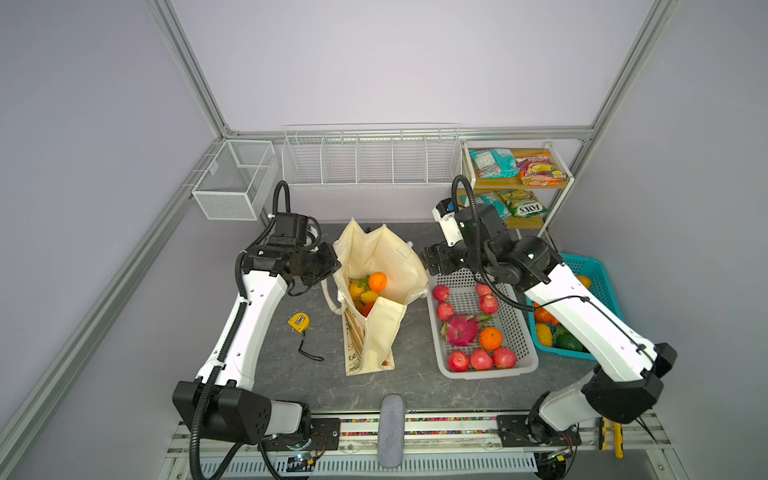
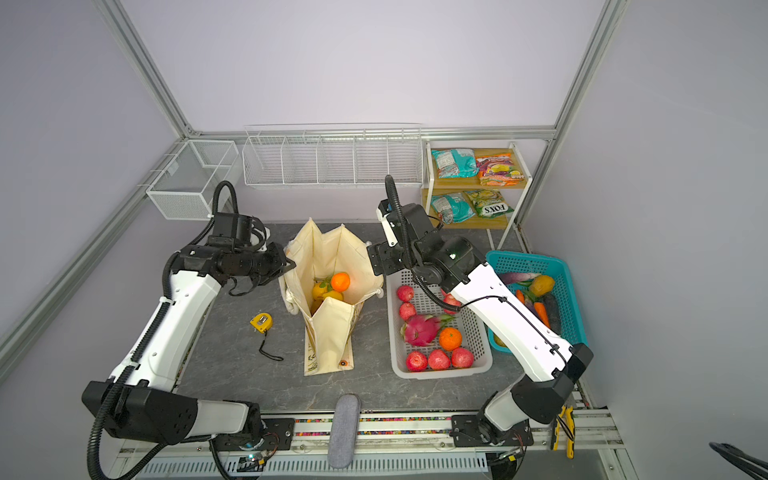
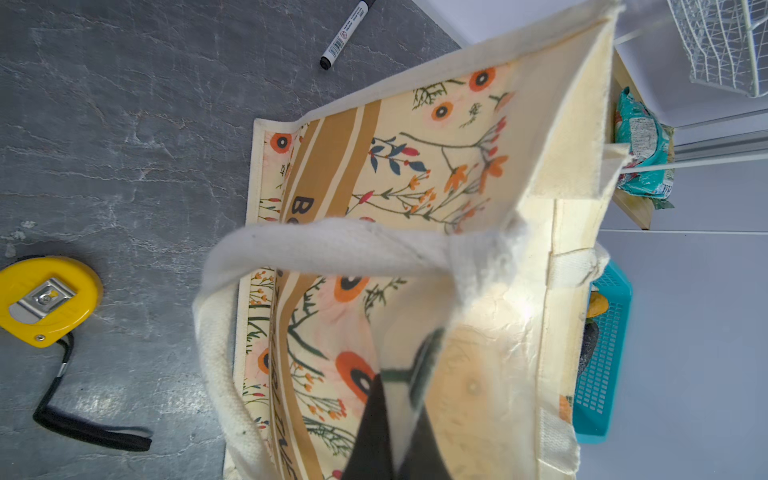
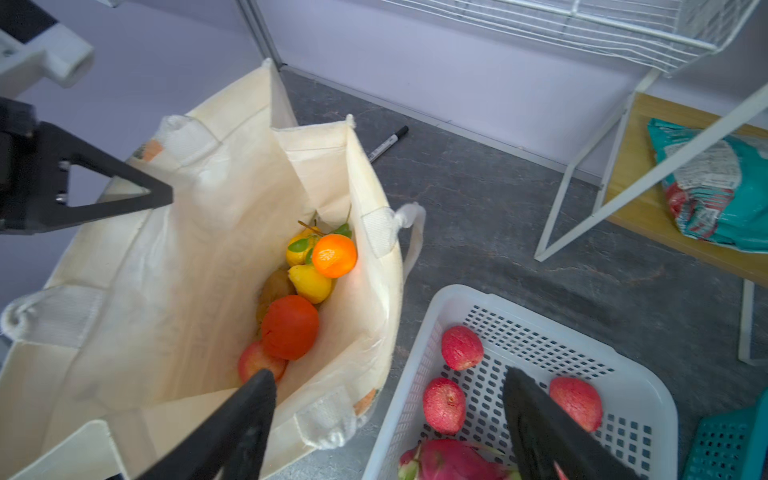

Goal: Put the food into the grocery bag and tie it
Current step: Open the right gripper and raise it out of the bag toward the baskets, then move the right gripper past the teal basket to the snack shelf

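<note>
The cream canvas grocery bag (image 1: pixel 376 332) (image 2: pixel 328 332) stands open at the table's middle. Inside it lie an orange (image 4: pixel 334 255), a lemon (image 4: pixel 309 283), a brown knobbly piece (image 4: pixel 275 286), a red-orange fruit (image 4: pixel 289 327) and a red one (image 4: pixel 257 361). My left gripper (image 1: pixel 334 266) (image 3: pixel 399 399) is shut on the bag's left rim, and a rope handle (image 3: pixel 332 245) droops below it. My right gripper (image 4: pixel 388 380) (image 1: pixel 430 262) hangs open and empty above the gap between bag and white basket (image 1: pixel 490 376). Teal (image 1: pixel 492 163) and orange-red (image 1: pixel 540 168) snack packets lie on the shelf.
The white basket holds red fruits, a dragon fruit (image 1: pixel 459 329) and an orange (image 1: pixel 490 338). A teal basket (image 1: pixel 598 270) of vegetables sits right of it, under my right arm. A yellow tape measure (image 1: pixel 298 322) lies left of the bag, a marker (image 4: pixel 386 143) behind it. Wire racks (image 1: pixel 370 158) line the back wall.
</note>
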Robot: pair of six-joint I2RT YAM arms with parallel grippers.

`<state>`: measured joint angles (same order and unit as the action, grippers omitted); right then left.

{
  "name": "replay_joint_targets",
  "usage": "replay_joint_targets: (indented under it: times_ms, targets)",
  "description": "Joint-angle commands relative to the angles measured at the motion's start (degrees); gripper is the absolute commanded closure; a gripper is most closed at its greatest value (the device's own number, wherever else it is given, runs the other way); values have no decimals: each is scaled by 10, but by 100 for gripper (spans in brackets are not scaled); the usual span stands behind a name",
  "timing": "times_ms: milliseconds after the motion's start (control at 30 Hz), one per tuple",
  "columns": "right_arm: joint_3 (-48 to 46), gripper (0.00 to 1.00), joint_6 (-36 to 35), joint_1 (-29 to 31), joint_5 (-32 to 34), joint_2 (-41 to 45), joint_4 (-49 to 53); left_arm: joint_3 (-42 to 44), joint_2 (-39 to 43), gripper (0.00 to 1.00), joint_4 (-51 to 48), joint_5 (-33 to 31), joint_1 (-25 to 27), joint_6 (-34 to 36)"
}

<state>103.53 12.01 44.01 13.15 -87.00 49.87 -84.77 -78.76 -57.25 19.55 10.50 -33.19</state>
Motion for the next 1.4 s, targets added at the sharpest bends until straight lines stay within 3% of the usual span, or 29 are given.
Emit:
replay_joint_targets:
  times_ms: [0, 400, 633, 833, 1100, 1367]
  targets:
    - [-12, 12, 4, -11, 35, 15, 6, 15, 21, 100, 16, 14, 0, 18]
    - [-8, 10, 73, -38, 34, 47, 110, 41, 49, 100, -7, 26, 0, 70]
    - [-54, 6, 157, -49, 88, 136, 147, 52, 61, 100, 5, 44, 0, 69]
    - [-113, 5, 199, -95, 104, 210, 140, 48, 65, 100, -4, 40, 0, 70]
    - [-183, 5, 206, -167, 31, 226, 54, 58, 64, 100, -37, -1, 0, 81]
    - [-193, 0, 253, -173, -55, 215, 15, 39, 39, 100, -107, -59, 0, 115]
